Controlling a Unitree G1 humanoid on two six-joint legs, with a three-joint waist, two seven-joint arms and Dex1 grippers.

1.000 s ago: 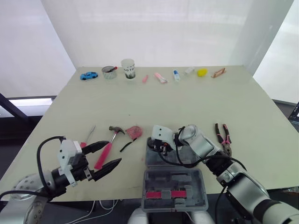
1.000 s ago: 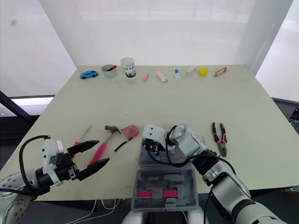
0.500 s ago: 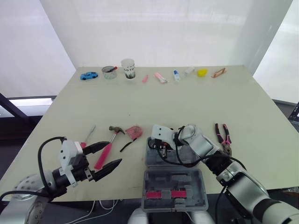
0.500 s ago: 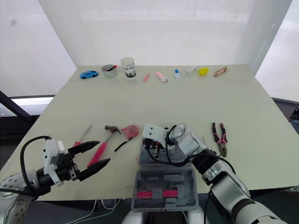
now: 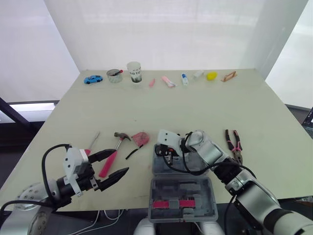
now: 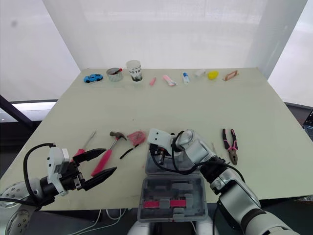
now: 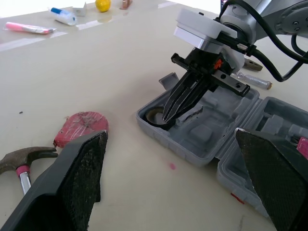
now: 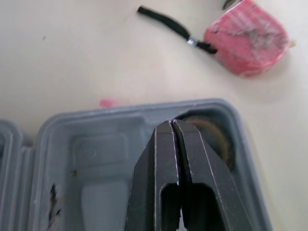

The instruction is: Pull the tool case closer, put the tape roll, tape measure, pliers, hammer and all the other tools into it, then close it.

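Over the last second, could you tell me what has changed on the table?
Nothing notable moved on the table. The right gripper has just shut, tips at the tape roll in the open tool case; the left gripper stays open near the hammer. Tape measure and pliers lie untouched.

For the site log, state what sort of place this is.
Probably a robot test lab, not a workshop: a plain table before a white backdrop, a tool case and hammer laid out, and oddments like a toy car and cup lined along the far edge.

Left arm (image 5: 24,215) and right arm (image 5: 254,196) are silver-grey, with black cables and white wrist housings.
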